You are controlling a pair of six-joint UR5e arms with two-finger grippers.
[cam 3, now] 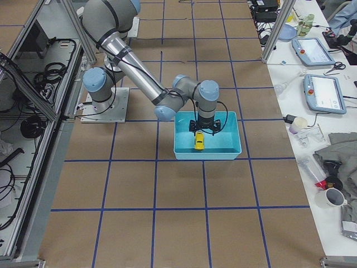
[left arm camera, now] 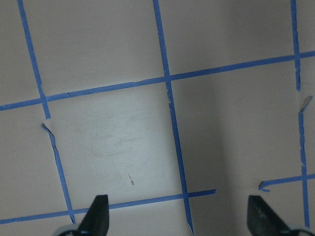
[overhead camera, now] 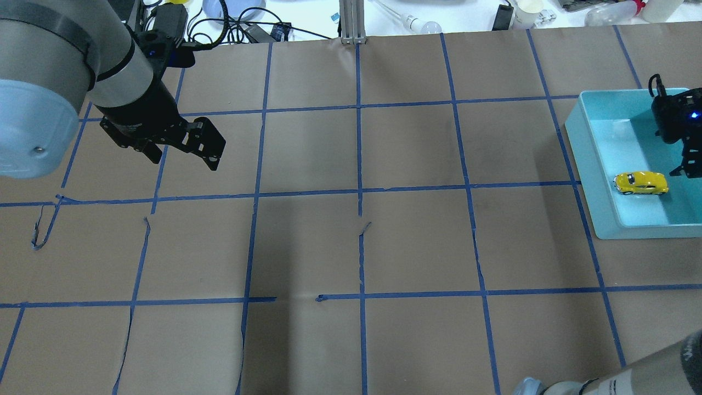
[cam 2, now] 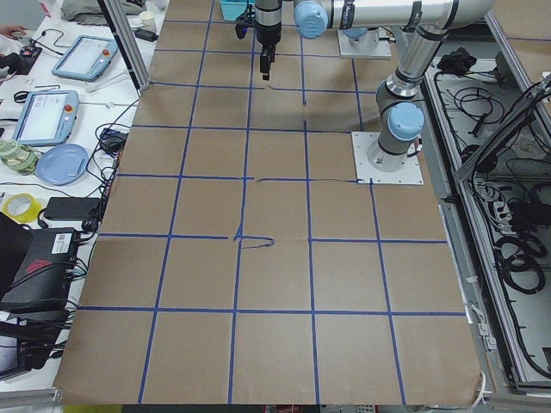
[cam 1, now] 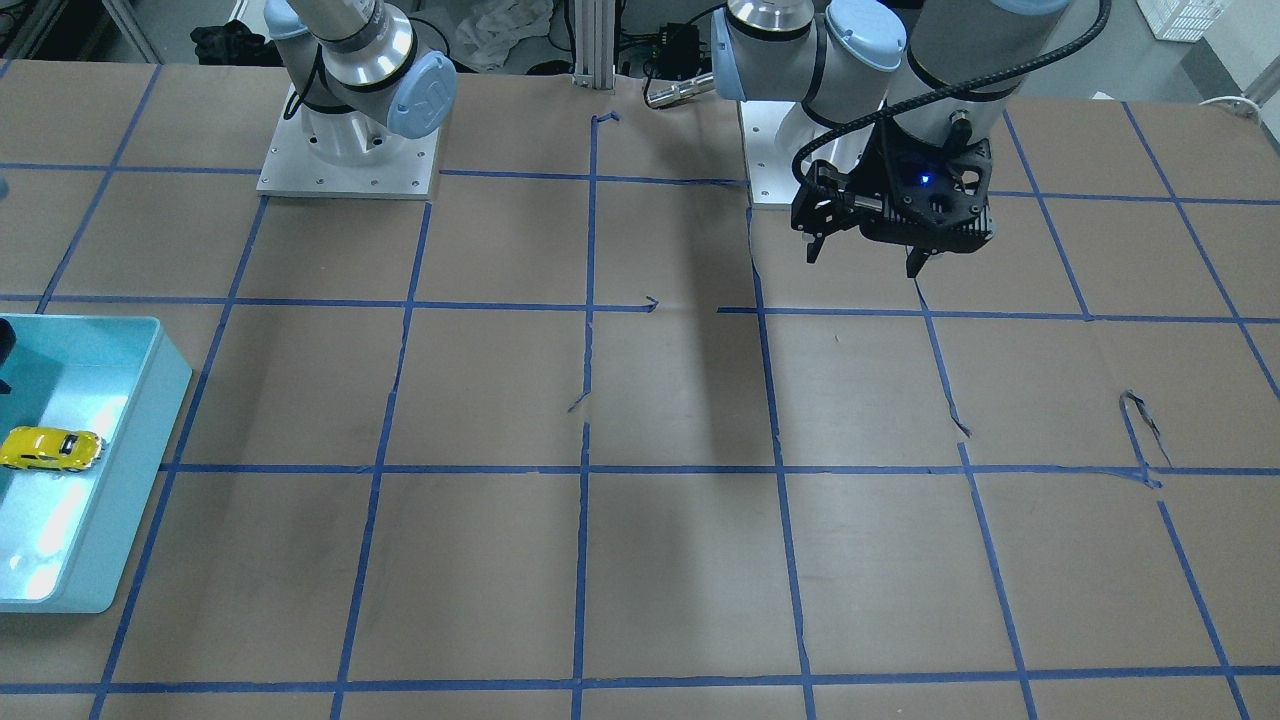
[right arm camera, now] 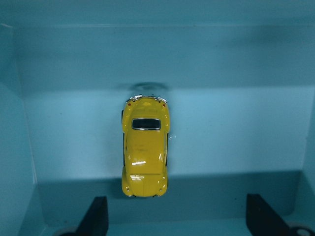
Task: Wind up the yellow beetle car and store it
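The yellow beetle car (right arm camera: 145, 147) stands on its wheels on the floor of a teal bin (overhead camera: 589, 164) at the table's right end. It also shows in the overhead view (overhead camera: 640, 182), the front-facing view (cam 1: 52, 448) and the exterior right view (cam 3: 198, 140). My right gripper (right arm camera: 177, 216) hangs over the bin just above the car, open, with nothing between its fingers. It shows at the overhead view's right edge (overhead camera: 692, 164). My left gripper (overhead camera: 184, 163) is open and empty, hovering above bare table on the far left (cam 1: 863, 260) (left arm camera: 178, 219).
Brown paper with a blue tape grid (overhead camera: 359, 192) covers the table, torn in a few spots (overhead camera: 41, 233). The two arm bases (cam 1: 348, 150) stand at the robot's edge. Cables, cups and tablets (cam 2: 47, 116) lie beyond the far edge.
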